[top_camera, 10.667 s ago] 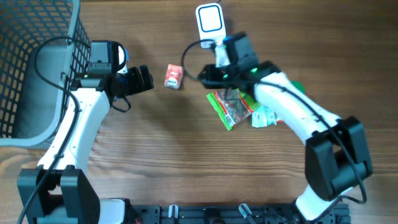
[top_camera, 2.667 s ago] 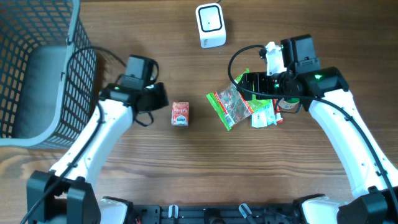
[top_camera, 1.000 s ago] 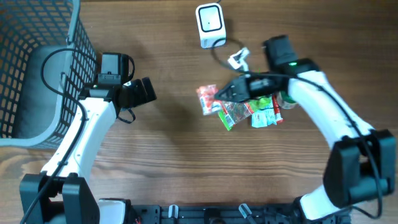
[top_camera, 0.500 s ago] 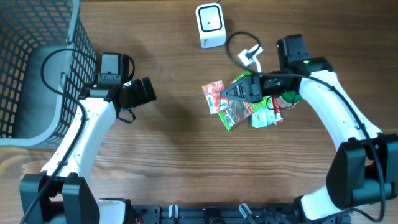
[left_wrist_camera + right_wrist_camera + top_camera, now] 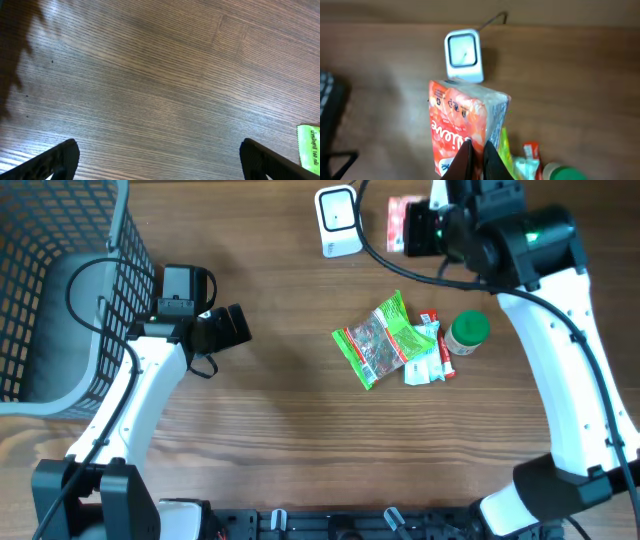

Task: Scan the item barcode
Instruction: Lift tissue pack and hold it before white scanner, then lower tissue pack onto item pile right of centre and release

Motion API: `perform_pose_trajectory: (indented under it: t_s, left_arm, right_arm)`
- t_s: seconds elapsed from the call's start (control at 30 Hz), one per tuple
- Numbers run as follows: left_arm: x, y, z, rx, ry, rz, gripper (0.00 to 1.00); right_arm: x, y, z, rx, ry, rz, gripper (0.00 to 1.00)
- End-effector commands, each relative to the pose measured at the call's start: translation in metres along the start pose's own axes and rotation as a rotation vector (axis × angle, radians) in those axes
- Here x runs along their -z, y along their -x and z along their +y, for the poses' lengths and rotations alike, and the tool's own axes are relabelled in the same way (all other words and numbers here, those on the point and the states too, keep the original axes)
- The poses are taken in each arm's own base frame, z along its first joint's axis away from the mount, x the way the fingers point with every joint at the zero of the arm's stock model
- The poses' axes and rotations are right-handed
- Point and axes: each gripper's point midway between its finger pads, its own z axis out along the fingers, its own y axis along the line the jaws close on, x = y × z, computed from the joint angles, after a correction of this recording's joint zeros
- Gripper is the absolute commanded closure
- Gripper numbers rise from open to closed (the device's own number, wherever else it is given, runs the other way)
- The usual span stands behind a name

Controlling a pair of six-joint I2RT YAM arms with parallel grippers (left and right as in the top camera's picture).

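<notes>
Wooden counter [image 5: 280,430] carried the scanner [image 5: 337,220] at its far edge. Right jaws, clamped on the red packet [image 5: 402,225], had lifted it from the pile [image 5: 385,345] to beside that scanner (scan looked imminent); left jaws stood wide apart.

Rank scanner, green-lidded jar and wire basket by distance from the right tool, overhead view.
1. Scanner: beside the right tool, at the table's far edge.
2. Green-lidded jar: nearer the robot's base, mid-table.
3. Wire basket: far across, at the table's opposite end.
</notes>
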Motion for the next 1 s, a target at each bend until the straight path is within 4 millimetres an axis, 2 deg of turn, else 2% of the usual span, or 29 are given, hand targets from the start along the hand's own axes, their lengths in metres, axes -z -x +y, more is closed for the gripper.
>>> perform_pose_trajectory:
  t_s: [0.0, 0.03, 0.13, 0.27, 0.33, 0.47, 0.67, 0.73, 0.77, 0.8, 0.87, 0.9, 0.93, 0.97]
  left_arm:
    - [-0.001, 0.003, 0.002, -0.005, 0.011, -0.004, 0.00]
    - [-0.001, 0.003, 0.002, -0.005, 0.011, -0.004, 0.00]
    - [-0.001, 0.003, 0.002, -0.005, 0.011, -0.005, 0.00]
    - [-0.001, 0.003, 0.002, -0.005, 0.011, -0.004, 0.00]
    - [-0.001, 0.003, 0.002, -0.005, 0.011, -0.004, 0.00]
    - [-0.001, 0.003, 0.002, -0.005, 0.011, -0.004, 0.00]
    - [-0.001, 0.003, 0.002, -0.005, 0.011, -0.004, 0.00]
    - [-0.001, 0.003, 0.002, -0.005, 0.011, -0.004, 0.00]
    - [-0.001, 0.003, 0.002, -0.005, 0.011, -0.004, 0.00]
    - [-0.001, 0.003, 0.002, -0.005, 0.011, -0.004, 0.00]
    - [-0.001, 0.003, 0.002, -0.005, 0.011, -0.004, 0.00]
    - [-0.001, 0.003, 0.002, -0.005, 0.011, -0.004, 0.00]
    - [-0.001, 0.003, 0.002, -0.005, 0.011, -0.004, 0.00]
    - [-0.001, 0.003, 0.002, -0.005, 0.011, -0.004, 0.00]
  right_arm:
    - [-0.041, 0.017, 0.004, 0.083, -0.134, -0.060, 0.96]
    - [-0.054, 0.019, 0.009, 0.118, -0.153, -0.071, 0.96]
    - [-0.118, 0.020, 0.026, 0.258, -0.271, -0.097, 0.96]
    - [-0.195, 0.008, 0.035, 0.423, -0.409, -0.110, 0.96]
    - [-0.224, 0.004, 0.041, 0.479, -0.423, -0.127, 0.96]
    - [-0.259, 0.001, 0.047, 0.538, -0.431, -0.165, 0.96]
    - [-0.279, -0.007, 0.053, 0.523, -0.393, -0.173, 0.96]
    - [-0.270, 0.004, 0.048, 0.500, -0.435, -0.205, 0.96]
    - [-0.253, 0.018, 0.045, 0.479, -0.464, -0.238, 0.96]
    - [-0.221, 0.040, 0.046, 0.453, -0.458, -0.287, 0.96]
    - [-0.168, 0.063, 0.052, 0.407, -0.399, -0.331, 0.96]
    - [-0.136, 0.069, 0.057, 0.367, -0.328, -0.337, 0.96]
    - [-0.100, 0.068, 0.059, 0.323, -0.242, -0.318, 0.96]
    - [-0.076, 0.061, 0.060, 0.296, -0.173, -0.285, 0.96]
